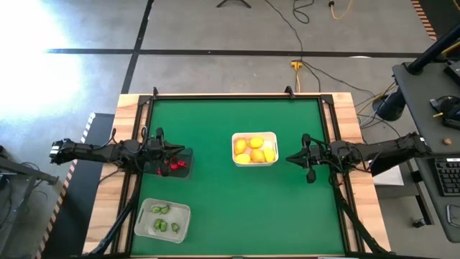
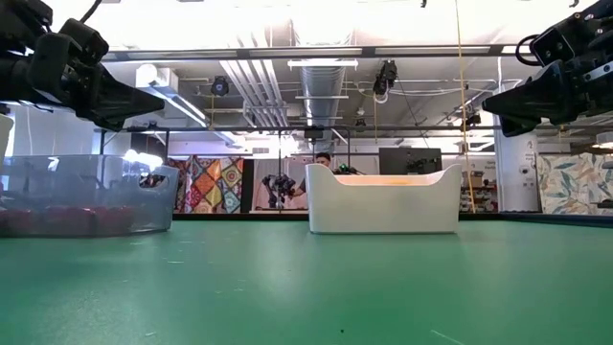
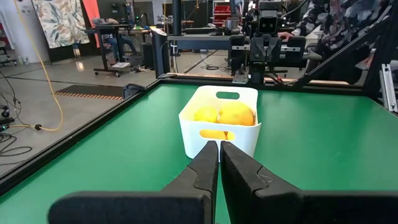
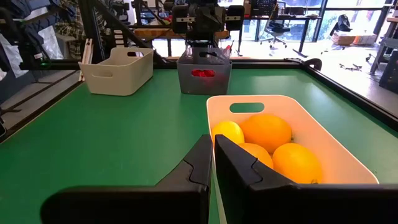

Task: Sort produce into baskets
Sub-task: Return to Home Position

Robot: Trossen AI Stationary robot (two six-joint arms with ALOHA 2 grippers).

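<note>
Dark matte fingers of the left gripper (image 3: 218, 144) are pressed together above the smoky see-through tub (image 1: 188, 173) of red pieces (image 1: 173, 165). Right gripper (image 4: 212, 138), also closed, is near the white rounded tub (image 1: 254, 134), which lies lengthwise across the table and holds smooth yellow-orange rounds (image 1: 254, 149). Green pieces (image 1: 164, 218) lie in the opaque greyish-beige tub (image 1: 146, 203).

The left arm (image 1: 93, 150) and right arm (image 1: 388, 147) are built of slender, jointed black segments. The left tool (image 3: 219, 148) and right tool (image 4: 211, 140) are each formed of two tapered, angular black fingers (image 3: 202, 171) set on a broad bar.

White tub (image 1: 253, 134) ctr: yellow fruit (image 1: 254, 150); dark tub (image 1: 187, 160) left: red bits (image 1: 175, 166); opaque greyish-beige tub (image 1: 139, 219) by left corner: green bits (image 1: 165, 218).
</note>
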